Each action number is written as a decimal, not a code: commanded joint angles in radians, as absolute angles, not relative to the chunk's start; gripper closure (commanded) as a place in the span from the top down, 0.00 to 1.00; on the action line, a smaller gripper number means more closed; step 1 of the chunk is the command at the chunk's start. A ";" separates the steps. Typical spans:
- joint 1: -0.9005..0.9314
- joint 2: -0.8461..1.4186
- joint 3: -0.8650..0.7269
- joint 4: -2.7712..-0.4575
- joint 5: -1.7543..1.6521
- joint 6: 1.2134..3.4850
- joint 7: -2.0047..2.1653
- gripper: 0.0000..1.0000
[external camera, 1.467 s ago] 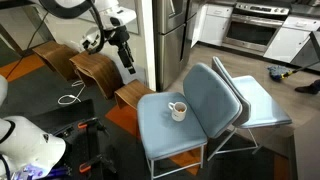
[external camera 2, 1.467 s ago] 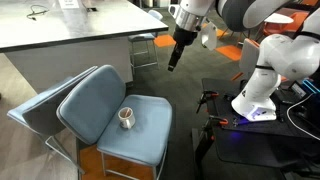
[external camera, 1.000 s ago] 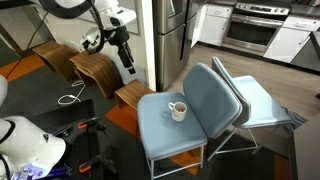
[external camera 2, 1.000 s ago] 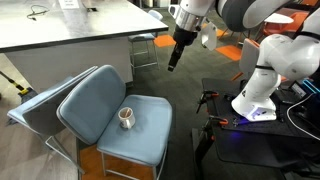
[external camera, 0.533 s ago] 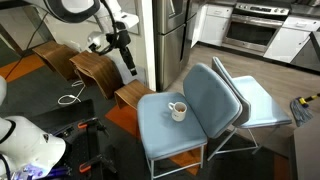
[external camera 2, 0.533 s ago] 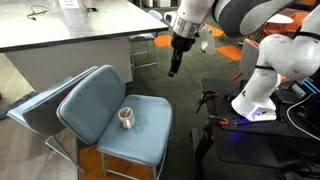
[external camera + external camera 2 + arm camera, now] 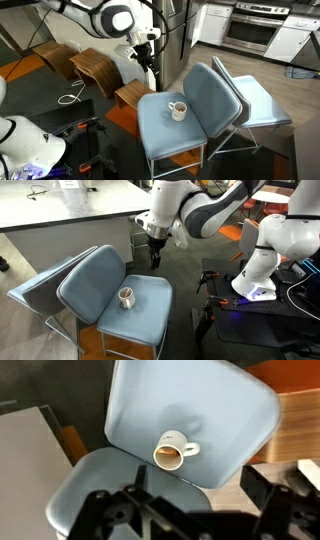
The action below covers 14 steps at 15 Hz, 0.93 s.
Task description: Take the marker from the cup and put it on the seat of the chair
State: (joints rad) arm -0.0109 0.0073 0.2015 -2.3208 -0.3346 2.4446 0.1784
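The gripper [image 7: 155, 260], fingers spread, is hovering over the chair [image 7: 150, 317] seat's edge and lining up on the mid-seat cup [image 7: 127, 298]. The marker is probably inside but too small to tell.

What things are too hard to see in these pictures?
1. The marker: not clearly visible anywhere. The cup is too small in both exterior views, and blur smears its inside in the wrist view.
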 commanded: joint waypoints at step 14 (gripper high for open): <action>0.073 0.601 0.087 -1.623 -0.327 2.092 -0.234 1.00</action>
